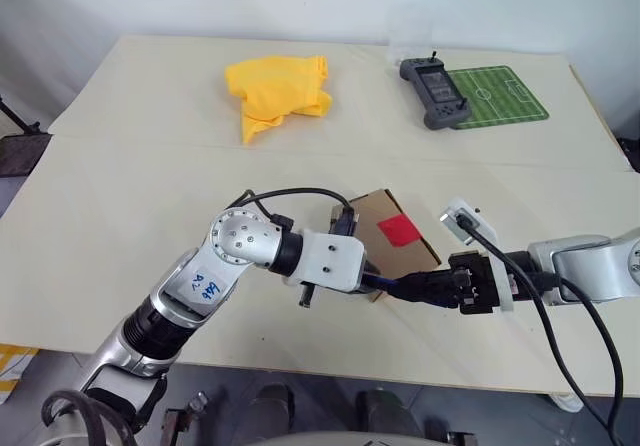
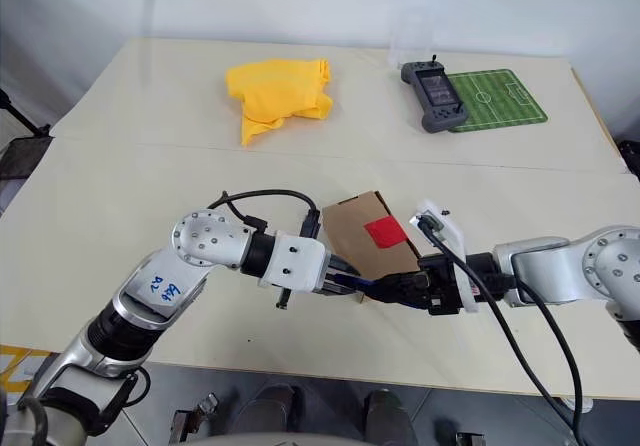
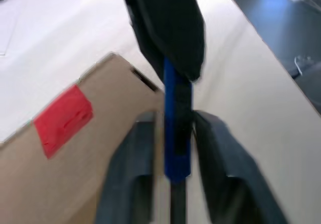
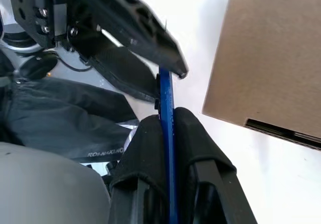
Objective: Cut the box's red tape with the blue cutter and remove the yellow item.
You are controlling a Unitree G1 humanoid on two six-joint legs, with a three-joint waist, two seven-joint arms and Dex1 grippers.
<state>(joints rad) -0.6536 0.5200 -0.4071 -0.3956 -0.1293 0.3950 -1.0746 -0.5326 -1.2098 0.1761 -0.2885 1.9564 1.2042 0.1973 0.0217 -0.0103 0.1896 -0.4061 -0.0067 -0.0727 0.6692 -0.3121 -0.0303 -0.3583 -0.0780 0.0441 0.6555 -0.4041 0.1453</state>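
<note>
On the pale surface [image 1: 120, 266] lies one box [image 1: 395, 251]; right end effector [image 4: 168, 123] pinches one blue cutter [image 3: 176, 133], left end effector's [image 3: 173, 148] fingers parted around it, wrist views reveal.

The brown cardboard box [image 1: 392, 241] lies flat and closed on the table just behind both pincers, with the square red tape [image 1: 398, 230] patch on its upper face, intact. The slim blue cutter [image 3: 176, 128] runs between the two pincers: the right gripper [image 4: 168, 128] pinches it tight between its fingers, while the left gripper [image 3: 173, 148] straddles its other end with gaps either side.
</note>
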